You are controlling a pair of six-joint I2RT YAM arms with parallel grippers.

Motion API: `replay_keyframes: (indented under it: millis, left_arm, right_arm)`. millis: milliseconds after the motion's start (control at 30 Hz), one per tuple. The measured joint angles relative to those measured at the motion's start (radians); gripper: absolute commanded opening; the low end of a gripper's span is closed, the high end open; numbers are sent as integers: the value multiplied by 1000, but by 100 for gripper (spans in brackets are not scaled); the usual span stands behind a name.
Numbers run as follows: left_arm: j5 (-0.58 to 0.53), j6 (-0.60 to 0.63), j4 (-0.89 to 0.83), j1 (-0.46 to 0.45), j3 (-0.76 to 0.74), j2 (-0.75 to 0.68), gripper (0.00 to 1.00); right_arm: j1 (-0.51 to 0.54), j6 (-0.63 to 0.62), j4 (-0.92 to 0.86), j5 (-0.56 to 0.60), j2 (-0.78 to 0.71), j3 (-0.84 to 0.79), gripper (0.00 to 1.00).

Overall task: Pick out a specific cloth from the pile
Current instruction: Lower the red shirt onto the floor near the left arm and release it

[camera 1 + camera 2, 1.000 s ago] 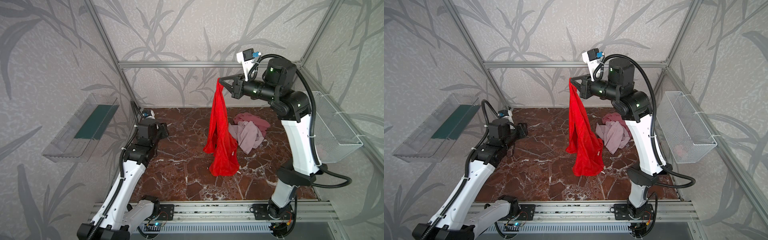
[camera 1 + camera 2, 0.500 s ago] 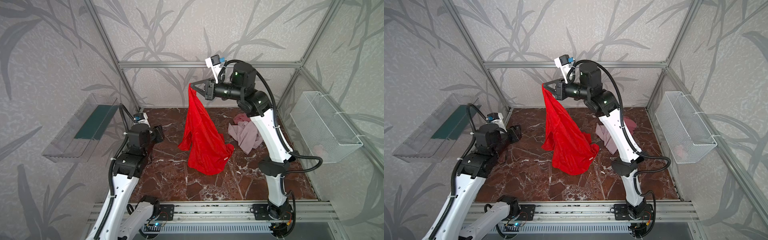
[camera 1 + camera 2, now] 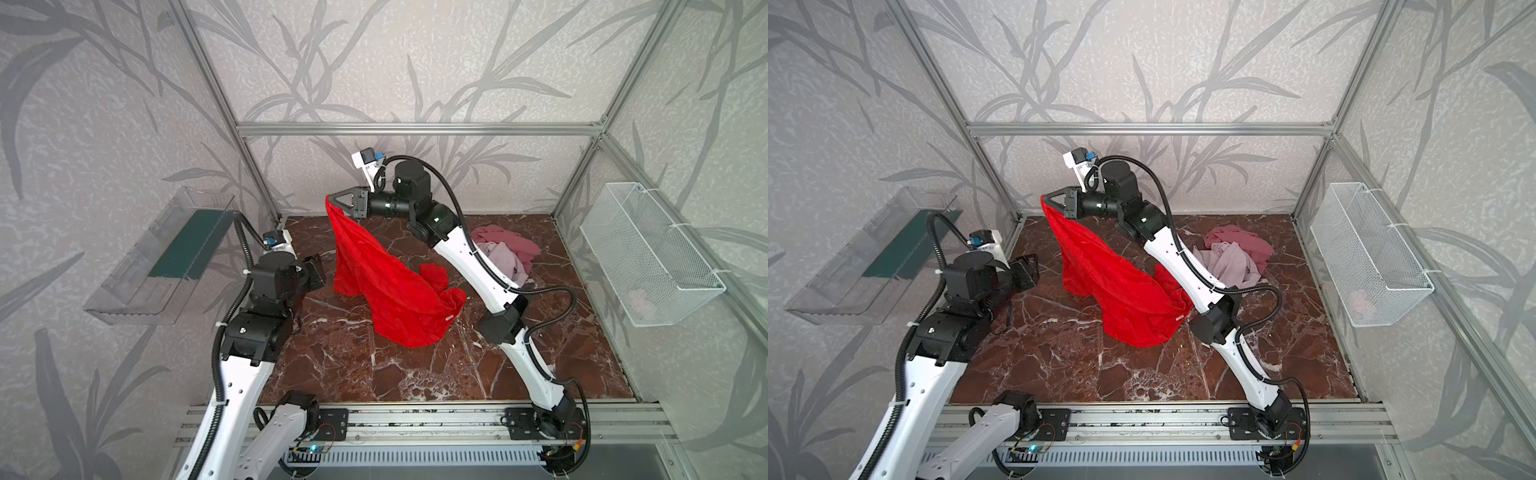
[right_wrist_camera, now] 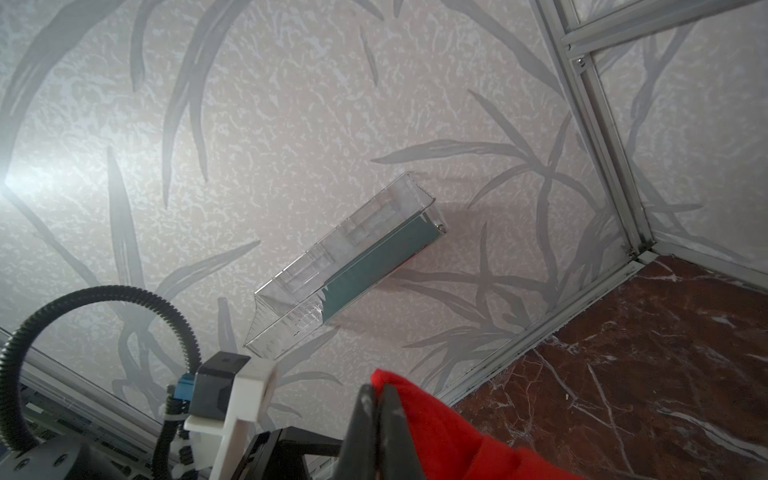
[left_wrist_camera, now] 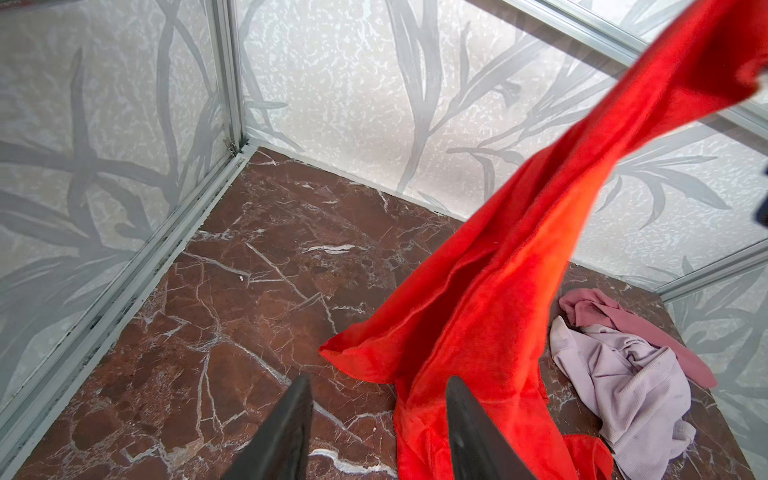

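**Step in hand:** extraction. The red cloth point(image 3: 386, 286) is lifted out of the pile point(image 3: 505, 257) but not yet set down anywhere.

**Right end effector** point(image 3: 328, 199): jaws together, clamped on one corner of the red cloth. It is held high over the far edge of the counter point(image 3: 349, 374), left of its middle. The wrist view confirms the pinch point(image 4: 378, 395).

**Left end effector** point(image 5: 378, 379): jaws apart, nothing between them. It sits near the left edge of the counter, just beside the hanging cloth and pointed at it.

**Red cloth:** it drapes from the clamped corner down toward the middle of the counter, where its lower folds appear to rest on the surface. Its trailing end lies close to the pile; contact between them cannot be settled from these views.

**Pile:** a rose cloth point(image 3: 511, 243) and a lilac cloth point(image 3: 503, 264), heaped near the far right corner.

**Next move, as judged:** the held corner must be lowered toward the counter at the left, the trailing end staying where it lies, so nothing pink is dragged along. The free left end effector is placed to take a hanging edge if support is wanted.
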Motion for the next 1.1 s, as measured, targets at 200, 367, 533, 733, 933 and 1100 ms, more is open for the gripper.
replay_keyframes:
  millis: [200,367,533,733,933,1100]
  left_arm:
    - [-3,2,-13,0,0,-12,49]
    - [-3,2,-13,0,0,-10,48]
    - [0,2,-12,0,0,-8,48]
    - [18,2,-11,0,-1,13,47]
    - [91,2,-4,-10,-20,51,47]
    - [143,-3,49,-114,-82,106,47]
  right_arm:
    - [18,54,94,8,88,0,0]
    - [33,84,136,23,153,0,0]
    - [54,94,148,48,214,-1,9]
    - [78,70,129,67,247,-18,74]
    - [74,-93,90,175,74,-348,78]
    - [24,-196,164,292,-291,-907,79]
